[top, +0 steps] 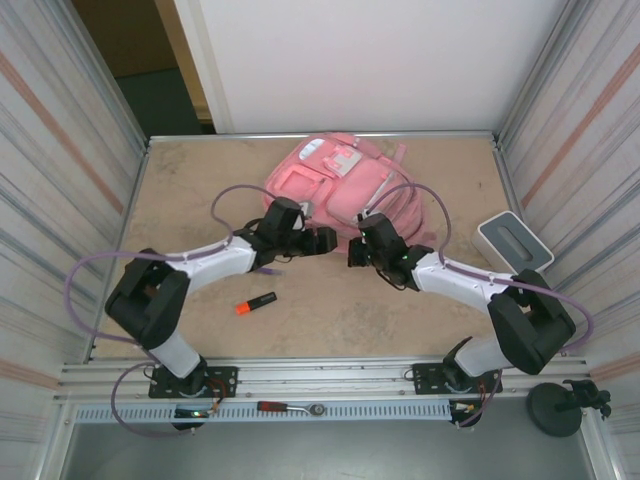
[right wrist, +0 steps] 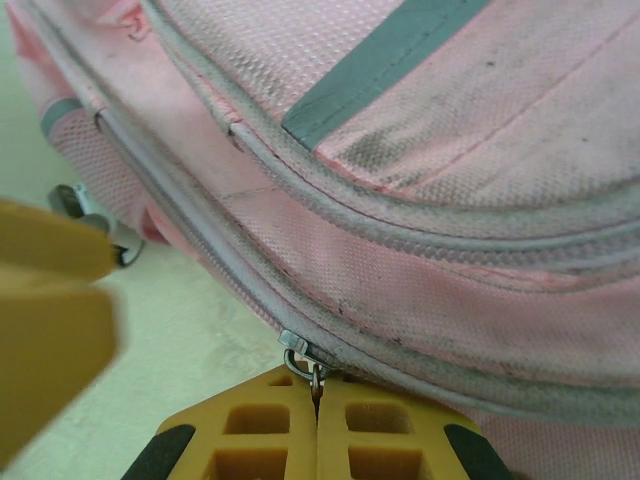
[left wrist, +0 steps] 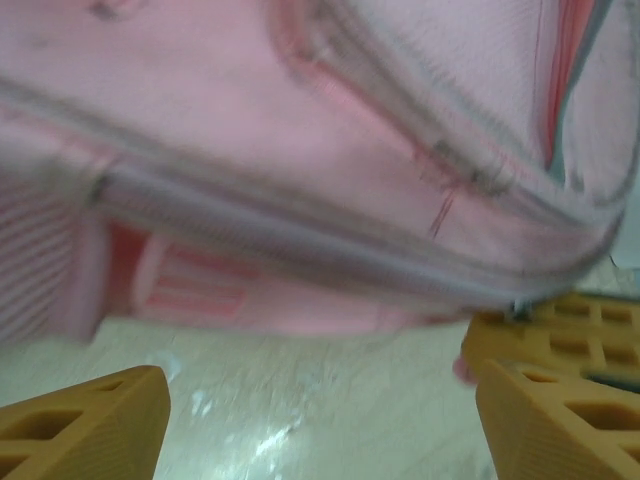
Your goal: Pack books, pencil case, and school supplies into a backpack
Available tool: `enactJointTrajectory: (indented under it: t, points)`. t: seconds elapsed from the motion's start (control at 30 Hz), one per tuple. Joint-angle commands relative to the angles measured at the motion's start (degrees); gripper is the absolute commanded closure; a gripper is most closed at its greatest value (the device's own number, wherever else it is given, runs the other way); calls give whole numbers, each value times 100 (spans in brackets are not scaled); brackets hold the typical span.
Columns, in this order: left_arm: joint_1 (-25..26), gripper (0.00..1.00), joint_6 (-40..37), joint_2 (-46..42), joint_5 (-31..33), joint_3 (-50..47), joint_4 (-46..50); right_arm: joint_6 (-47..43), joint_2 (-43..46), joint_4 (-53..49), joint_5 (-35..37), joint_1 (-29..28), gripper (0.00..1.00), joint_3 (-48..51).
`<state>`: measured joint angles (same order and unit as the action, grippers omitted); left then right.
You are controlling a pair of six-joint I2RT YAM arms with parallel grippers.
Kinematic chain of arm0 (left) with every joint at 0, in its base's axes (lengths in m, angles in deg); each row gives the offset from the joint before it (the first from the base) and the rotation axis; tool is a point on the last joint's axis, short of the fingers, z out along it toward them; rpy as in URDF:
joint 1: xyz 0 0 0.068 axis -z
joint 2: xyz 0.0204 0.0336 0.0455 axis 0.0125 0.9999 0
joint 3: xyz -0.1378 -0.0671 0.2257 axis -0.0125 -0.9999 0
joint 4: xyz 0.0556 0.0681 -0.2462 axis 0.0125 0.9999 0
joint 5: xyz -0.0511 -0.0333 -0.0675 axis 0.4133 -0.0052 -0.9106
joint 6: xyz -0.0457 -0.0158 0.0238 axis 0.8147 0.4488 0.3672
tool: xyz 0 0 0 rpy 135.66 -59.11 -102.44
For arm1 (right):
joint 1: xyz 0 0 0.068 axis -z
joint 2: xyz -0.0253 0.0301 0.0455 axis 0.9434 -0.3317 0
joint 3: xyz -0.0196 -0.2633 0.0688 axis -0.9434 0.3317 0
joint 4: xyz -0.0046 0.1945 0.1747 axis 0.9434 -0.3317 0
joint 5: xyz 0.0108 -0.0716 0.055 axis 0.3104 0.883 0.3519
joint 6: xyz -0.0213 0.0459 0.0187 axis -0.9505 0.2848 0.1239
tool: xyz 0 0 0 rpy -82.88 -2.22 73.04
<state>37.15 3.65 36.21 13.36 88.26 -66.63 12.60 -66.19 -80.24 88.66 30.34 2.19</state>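
Observation:
The pink backpack (top: 340, 180) lies flat at the back middle of the table. My right gripper (right wrist: 317, 395) is shut on a metal zipper pull (right wrist: 303, 352) at the backpack's near edge (right wrist: 420, 250). In the top view, my right gripper (top: 357, 250) and my left gripper (top: 326, 241) sit close together at that edge. My left gripper (left wrist: 322, 400) is open over bare table, just short of the blurred backpack (left wrist: 300, 150), with nothing between its fingers (left wrist: 90, 425). Of the school supplies, an orange-and-black marker (top: 255, 303) lies on the table near the left arm. The books and the pencil case are out of view.
A grey-white rectangular box (top: 513, 241) stands at the right edge of the table. Metal walls close in the left and right sides. A red-handled tool (top: 285, 407) rests on the front rail. Open tabletop (top: 330, 320) stretches between the two arms.

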Motion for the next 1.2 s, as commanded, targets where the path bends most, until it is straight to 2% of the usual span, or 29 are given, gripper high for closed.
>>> enactJointTrajectory:
  t: [0.0, 0.2, 0.33, 0.5, 0.63, 0.7, 0.9, 1.17]
  points:
    - [8, 23, 179, 186, 204, 322, -194, 99, 264, 284, -99, -75, 100, 141]
    - [1, 38, 232, 557, 131, 580, -304, 34, 303, 529, -191, -94, 100, 414]
    - [-50, 51, 202, 789, 159, 719, -312, -92, 316, 655, -222, -95, 100, 496]
    - [-198, 75, 18, 869, 230, 780, -285, -308, 296, 379, 145, -53, 100, 528]
    - [-433, 93, -204, 709, 225, 657, -261, -329, 327, -197, 617, 334, 100, 556]
    - [-577, 99, -297, 608, 135, 550, -293, -324, 405, -413, 756, 608, 100, 606]
    - [-1109, 100, -676, 357, -180, 449, -162, -421, 639, -715, 859, 1277, 100, 646]
    - [-1749, 100, -1211, 665, -670, 1027, 410, -645, 481, -267, -209, 1337, 100, 416]
